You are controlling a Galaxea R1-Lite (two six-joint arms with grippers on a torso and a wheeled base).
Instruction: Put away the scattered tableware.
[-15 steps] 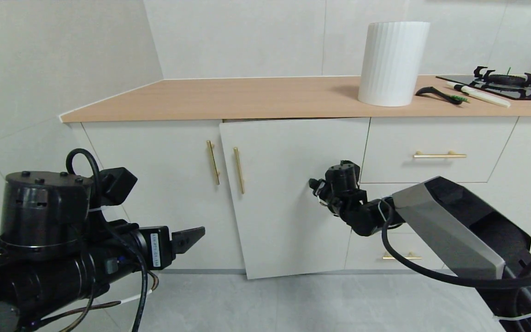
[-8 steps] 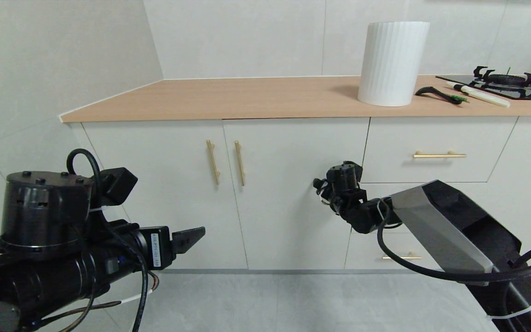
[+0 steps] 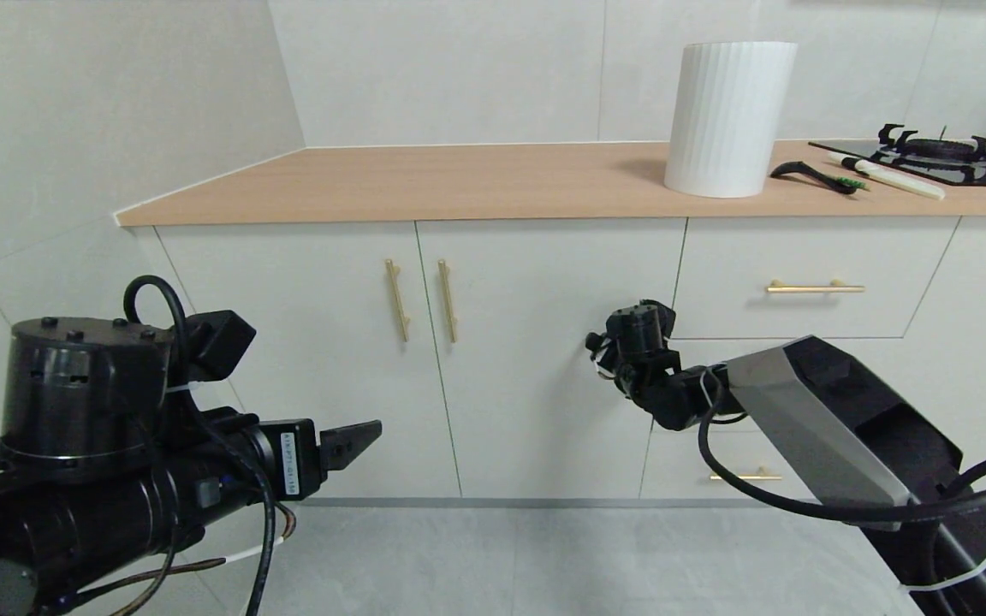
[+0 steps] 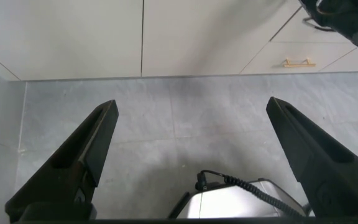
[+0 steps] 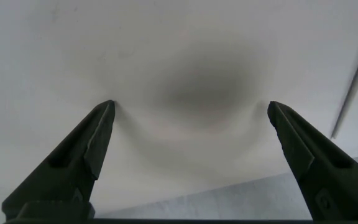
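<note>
Head view: my right pincer (image 3: 601, 349) is resting against the shut cupboard door (image 3: 544, 385). The black utensil (image 3: 811, 174) and white utensil (image 3: 891, 176) are lying on the counter (image 3: 459, 184) beside the ribbed jar (image 3: 728, 120).
Left wrist: my left pincer (image 4: 191, 102) is hanging released above the floor (image 4: 185, 130).
Right wrist: my fingers (image 5: 86, 149) are standing spread, tips touching the door.

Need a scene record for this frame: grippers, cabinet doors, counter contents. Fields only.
left gripper: open, low on the left, over the floor
right gripper: open, tips at the face of the right door
right door: shut
left door: shut
counter: canister, black tool, knife
knife: beside the black tool, partly on the hob
</note>
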